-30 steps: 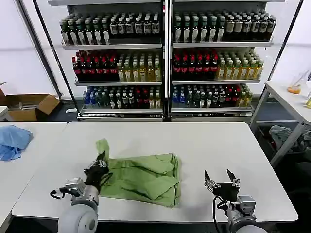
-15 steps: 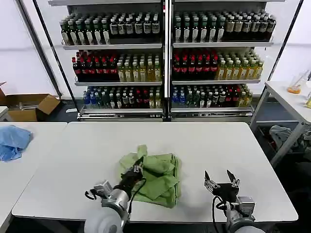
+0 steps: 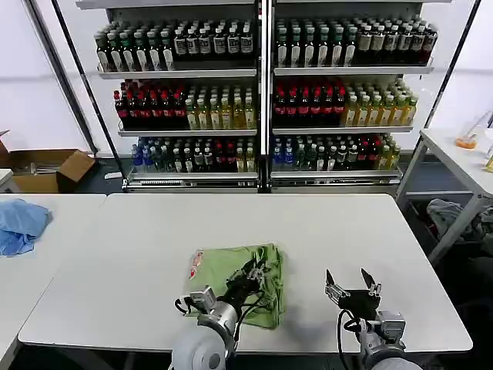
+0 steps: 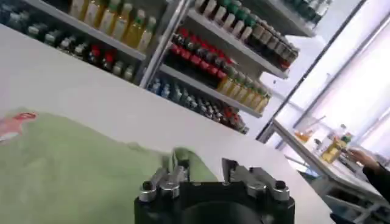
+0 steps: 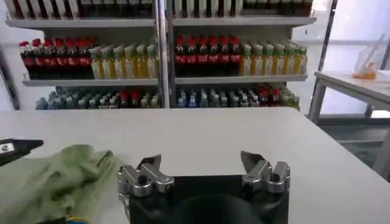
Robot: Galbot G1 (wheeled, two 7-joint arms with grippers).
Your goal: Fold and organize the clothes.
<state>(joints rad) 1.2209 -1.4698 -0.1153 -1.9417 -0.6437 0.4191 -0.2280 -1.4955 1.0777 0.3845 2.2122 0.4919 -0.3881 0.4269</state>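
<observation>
The clothes, a light green polo shirt (image 3: 223, 291), lie folded into a compact bundle on the white table (image 3: 347, 231), near its front edge. Part of the red-and-white print (image 3: 196, 266) shows at the bundle's left end. My left gripper (image 3: 258, 271) hovers over the bundle's right half. In the left wrist view its fingers (image 4: 178, 163) stand apart, a raised fold of the shirt (image 4: 73, 170) lies against one of them, and nothing is pinched between them. My right gripper (image 3: 350, 279) waits open to the right of the shirt, above bare table (image 5: 201, 131).
A light blue cloth (image 3: 19, 223) lies on the neighbouring table at the left. Shelves of bottles (image 3: 262, 100) stand behind the table. A cardboard box (image 3: 46, 166) sits on the floor at the back left, and another table (image 3: 462, 154) stands at the right.
My left gripper carried the shirt's left part rightward over the rest, folding it onto the bundle, and the print now faces up. The right arm stayed where it was.
</observation>
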